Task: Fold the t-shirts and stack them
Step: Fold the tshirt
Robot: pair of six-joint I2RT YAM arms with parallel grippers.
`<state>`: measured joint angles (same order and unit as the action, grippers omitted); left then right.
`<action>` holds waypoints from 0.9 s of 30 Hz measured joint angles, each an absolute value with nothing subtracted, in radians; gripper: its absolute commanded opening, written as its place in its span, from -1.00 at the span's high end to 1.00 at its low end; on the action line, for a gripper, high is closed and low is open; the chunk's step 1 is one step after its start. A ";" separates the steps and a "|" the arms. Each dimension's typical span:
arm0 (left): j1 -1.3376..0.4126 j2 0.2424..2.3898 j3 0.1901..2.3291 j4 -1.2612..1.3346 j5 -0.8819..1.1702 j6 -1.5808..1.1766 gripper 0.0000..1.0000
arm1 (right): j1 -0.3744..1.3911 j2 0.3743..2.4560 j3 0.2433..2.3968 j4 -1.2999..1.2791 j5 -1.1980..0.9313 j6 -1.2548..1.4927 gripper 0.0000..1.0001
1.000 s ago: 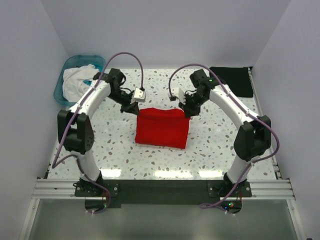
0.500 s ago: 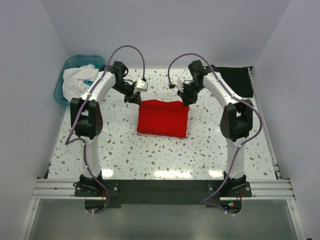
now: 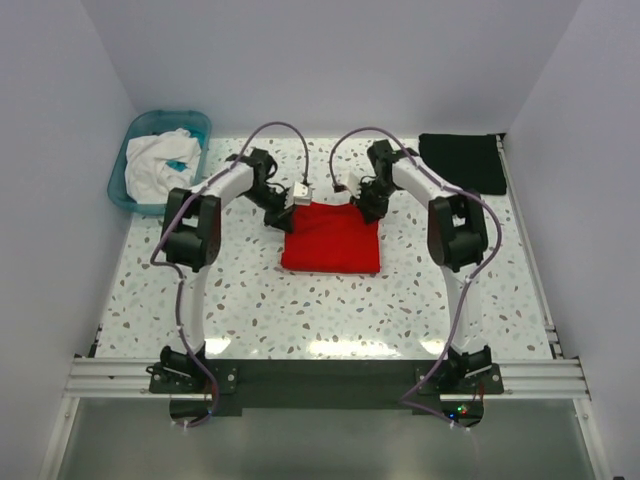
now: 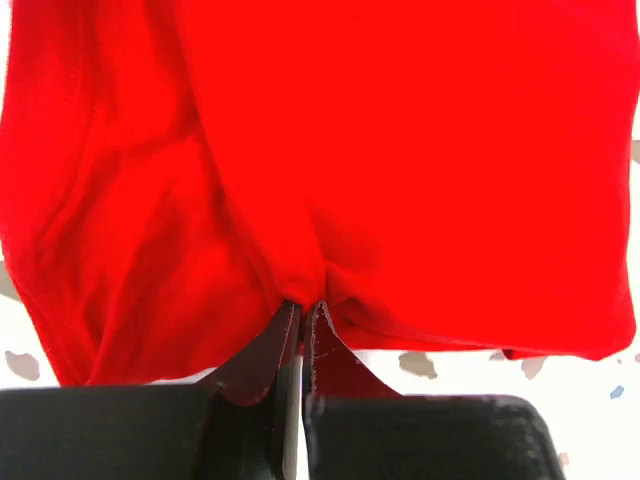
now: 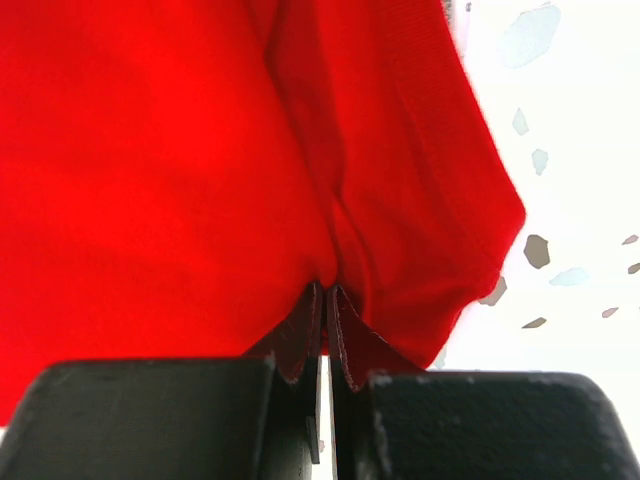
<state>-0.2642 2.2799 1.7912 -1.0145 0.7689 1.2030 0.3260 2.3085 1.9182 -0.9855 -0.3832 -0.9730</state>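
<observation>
Speckled tabletop (image 3: 240,300): both arms are dragging the red t-shirt (image 3: 331,240) away from their bases, left gripper (image 3: 287,212) and right gripper (image 3: 368,207) each clenching a far corner. Its fold is flattening; the black t-shirt (image 3: 462,162) is lying well beyond the right fingers, awaiting stacking.

red t-shirt (image 3: 331,238) was plain bright red, black t-shirt (image 3: 462,162) at 1 o'clock plain, basin (image 3: 192,130) at 10 o'clock teal, table (image 3: 250,300) white, grey-speckled
</observation>
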 measured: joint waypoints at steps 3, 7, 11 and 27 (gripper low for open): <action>-0.271 2.226 1.690 -0.958 0.786 1.185 1.00 | 0.337 2.263 1.838 -0.923 -0.377 -0.968 1.00; -0.272 2.088 1.460 -0.903 0.802 1.170 1.00 | 0.377 2.154 1.651 -0.834 -0.382 -0.952 1.00; -0.276 1.935 1.233 -0.902 0.808 1.168 0.91 | 0.454 2.001 1.413 -0.785 -0.408 -0.916 1.00; -0.389 1.557 1.089 -0.861 0.847 1.120 -0.15 | 0.482 1.762 1.422 -0.870 -0.586 -0.518 0.58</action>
